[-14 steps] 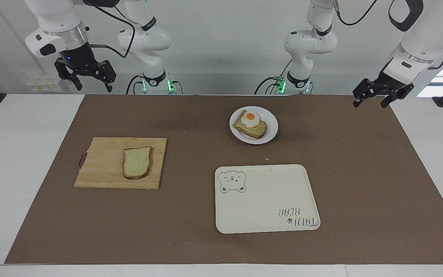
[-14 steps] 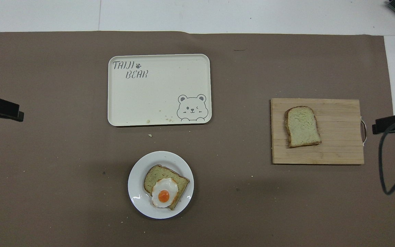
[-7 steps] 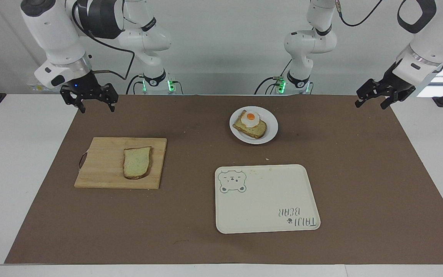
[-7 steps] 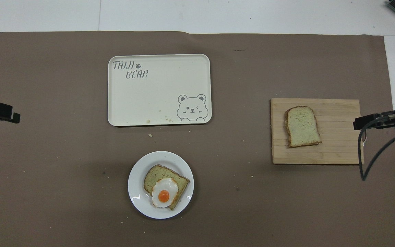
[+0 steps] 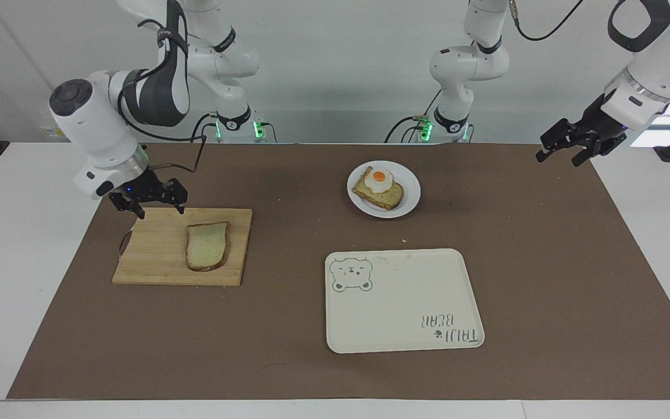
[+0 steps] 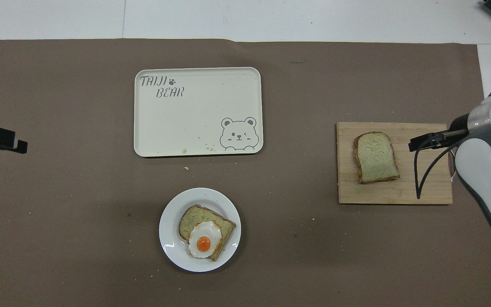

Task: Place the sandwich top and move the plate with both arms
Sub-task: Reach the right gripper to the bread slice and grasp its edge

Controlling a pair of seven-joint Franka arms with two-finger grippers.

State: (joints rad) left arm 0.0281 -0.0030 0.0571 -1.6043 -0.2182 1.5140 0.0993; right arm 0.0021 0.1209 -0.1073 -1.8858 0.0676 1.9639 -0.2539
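Facing view: right gripper (image 5: pixel 159 205) spread wide, seemingly empty, over cutting board (image 5: pixel 154 256) beside sandwich top (image 5: pixel 207 245).

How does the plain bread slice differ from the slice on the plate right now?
The sandwich top is bare; the egg slice carries a fried egg. The sandwich top lies on the wooden cutting board, the egg slice on the white plate. Both lie flat, pale with brown crusts, and no gripper touches either.

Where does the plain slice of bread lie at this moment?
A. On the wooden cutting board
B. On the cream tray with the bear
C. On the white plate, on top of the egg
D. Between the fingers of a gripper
A: the plain slice of bread lies flat on the wooden cutting board, with no gripper touching it.
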